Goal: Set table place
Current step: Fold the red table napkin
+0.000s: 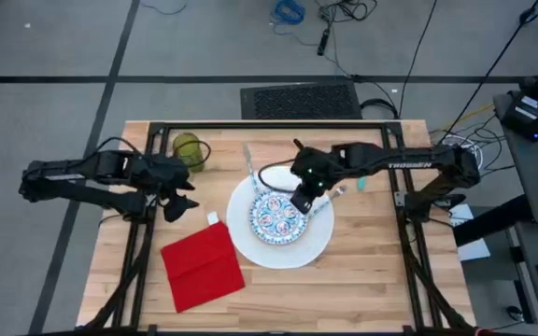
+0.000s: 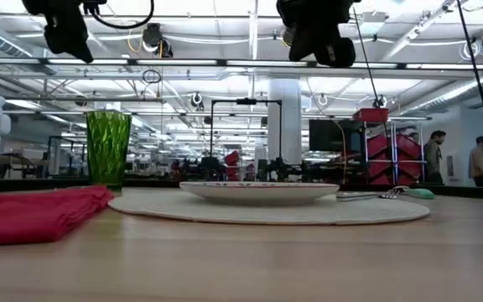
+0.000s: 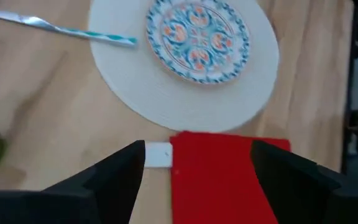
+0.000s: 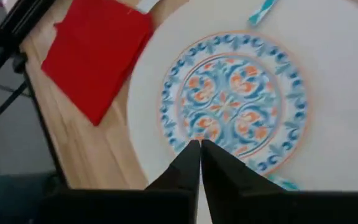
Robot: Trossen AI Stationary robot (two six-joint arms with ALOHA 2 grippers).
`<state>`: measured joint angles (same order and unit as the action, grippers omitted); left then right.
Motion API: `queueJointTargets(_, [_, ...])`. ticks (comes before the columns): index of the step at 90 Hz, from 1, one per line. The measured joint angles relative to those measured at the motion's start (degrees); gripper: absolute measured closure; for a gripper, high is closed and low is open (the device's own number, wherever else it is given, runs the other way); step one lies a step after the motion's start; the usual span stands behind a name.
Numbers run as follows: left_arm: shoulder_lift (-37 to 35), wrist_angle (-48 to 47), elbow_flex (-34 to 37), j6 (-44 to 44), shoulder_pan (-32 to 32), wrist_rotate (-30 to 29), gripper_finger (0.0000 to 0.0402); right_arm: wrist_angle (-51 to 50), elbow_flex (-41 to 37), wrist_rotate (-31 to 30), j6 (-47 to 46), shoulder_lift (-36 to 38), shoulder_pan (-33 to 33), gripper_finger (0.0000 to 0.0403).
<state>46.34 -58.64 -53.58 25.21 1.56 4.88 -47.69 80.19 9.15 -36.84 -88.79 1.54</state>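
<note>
Red napkin (image 1: 203, 265) lies near the table's (image 1: 372, 280) front edge, tilted, touching the white plate's edge. Mid-table, the white plate (image 1: 318, 239) carries the patterned plate (image 1: 276, 216). Right gripper (image 1: 301, 203) hangs above it, fingers closed, empty. Left gripper (image 1: 181, 204) wide open, empty. Green tumbler (image 1: 188, 149) stands near the far edge.

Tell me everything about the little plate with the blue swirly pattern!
The small patterned plate is round, with blue and orange swirls inside a blue ring border. It looks like glazed ceramic. It lies flat on the large white plate, about at its centre. Nothing rests on it. The right gripper hangs above its edge, fingers shut, not touching. The red napkin lies beside the white plate.
</note>
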Motion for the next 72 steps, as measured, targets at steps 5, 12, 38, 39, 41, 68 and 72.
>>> queueJointTargets(5, [0.6, 0.0, 0.0, 0.0, -0.1, 1.0, 0.0124, -0.3, -0.6, 0.2, 0.0, 0.0, -1.1, 0.0402])
queueJointTargets(12, [1.3, 0.1, 0.0, 0.0, -0.2, 1.4, 0.0124, 0.0, -1.5, 2.3, 0.2, 0.0, -2.4, 0.0402])
queueJointTargets(38, [8.5, 3.0, 0.0, -4.7, -0.2, 1.1, 0.0124, 9.0, -5.3, 3.5, 4.6, 0.0, -7.5, 0.0403])
queueJointTargets(39, [8.9, 3.0, 0.0, -4.8, -0.2, 1.1, 0.0124, 9.3, -5.3, 3.5, 4.6, 0.0, -7.6, 0.0403])
queueJointTargets(41, [9.6, 3.0, 0.0, -4.8, -0.2, 1.0, 0.0124, 10.1, -5.4, 3.4, 4.7, 0.0, -8.0, 0.0403])
queueJointTargets(68, [20.4, 2.9, 0.0, -3.9, -1.9, -4.1, 0.0122, 12.6, -5.4, -1.3, 12.6, 0.0, -14.5, 0.0403])
queueJointTargets(72, [22.2, 3.1, 0.0, -5.2, -2.8, -4.5, 0.012, 12.6, -5.4, -2.9, 13.3, 0.0, -15.1, 0.0403])
